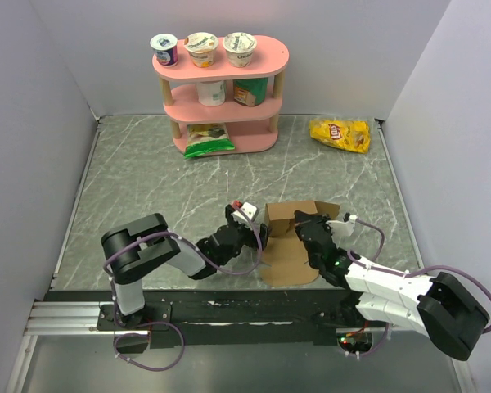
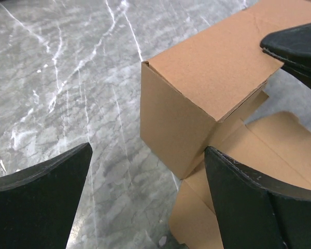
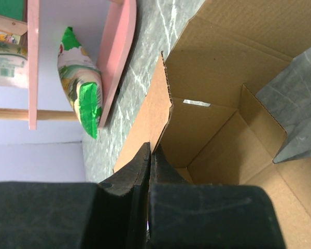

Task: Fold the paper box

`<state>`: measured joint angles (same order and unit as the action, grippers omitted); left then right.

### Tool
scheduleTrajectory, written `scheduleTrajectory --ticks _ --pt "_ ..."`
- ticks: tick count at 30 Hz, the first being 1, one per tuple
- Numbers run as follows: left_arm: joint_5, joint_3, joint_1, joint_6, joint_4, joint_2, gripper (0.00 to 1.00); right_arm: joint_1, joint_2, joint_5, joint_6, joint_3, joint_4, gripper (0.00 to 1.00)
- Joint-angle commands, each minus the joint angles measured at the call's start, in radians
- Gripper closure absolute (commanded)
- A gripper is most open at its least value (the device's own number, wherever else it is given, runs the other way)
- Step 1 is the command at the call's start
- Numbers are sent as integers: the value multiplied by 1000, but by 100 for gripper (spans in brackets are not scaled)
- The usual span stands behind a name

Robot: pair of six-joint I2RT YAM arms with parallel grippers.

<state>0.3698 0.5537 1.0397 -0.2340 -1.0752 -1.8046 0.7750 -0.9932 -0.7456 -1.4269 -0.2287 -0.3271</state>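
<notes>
- Box [image 1: 299,219]: plain brown cardboard without print, partly folded, just below and right of the centre of the top view.
- Its walls stand upright on the table as a small square shell with a panel over the top at the back and the hollow open toward the bottom of the frame.
- One unfolded panel [image 1: 288,260] lies flat on the table, still joined to the shell and reaching toward the bottom of the frame.
- A flap [image 1: 329,210] at the shell's upper right tilts outward.
- In the left wrist view, two smooth faces meet at a sharp slanting edge [image 2: 144,98] in mid-frame.
- In the right wrist view the hollow inside [image 3: 212,140] shows at right, with creased inner flaps and a bright slit at one seam.
</notes>
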Motion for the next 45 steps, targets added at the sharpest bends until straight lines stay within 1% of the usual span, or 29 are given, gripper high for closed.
scheduleTrajectory --ticks 1,4,5,18,20,26,29,30,31,35,36,39,43,44,45 --pt "116 14 13 10 -170 -45 4 18 -10 9 -7 -12 220 100" --pt "122 34 28 50 -187 -79 4 20 -5 9 -15 -14 223 100" --pt "148 38 29 51 -187 -84 4 23 -4 11 -12 -15 221 100" --pt "158 77 31 36 -262 -121 4 27 -18 22 -10 -9 206 100" --pt "173 90 31 36 -244 -127 4 26 -22 25 -13 -9 203 100" --pt "282 156 31 16 -163 -162 4 29 -24 31 -10 -9 194 100" --pt "323 155 31 19 -187 -171 4 32 -24 35 -12 -9 195 100" --pt "327 152 31 24 -195 -176 1 33 -22 35 -13 -9 198 100" --pt "331 150 31 31 -209 -177 1 33 -21 40 -20 -11 201 100" --pt "340 144 31 48 -249 -188 13 33 -21 48 -35 -20 220 100" --pt "337 141 31 54 -258 -196 19 33 -18 51 -35 -21 229 100" --pt "333 144 31 76 -282 -209 27 33 -9 55 -38 -37 246 100" --pt "325 134 31 82 -308 -205 27 35 -5 55 -40 -49 270 100" --pt "325 129 33 82 -305 -203 28 33 -5 57 -44 -49 273 100" --pt "333 129 33 84 -302 -202 32 33 -4 55 -52 -49 278 100"
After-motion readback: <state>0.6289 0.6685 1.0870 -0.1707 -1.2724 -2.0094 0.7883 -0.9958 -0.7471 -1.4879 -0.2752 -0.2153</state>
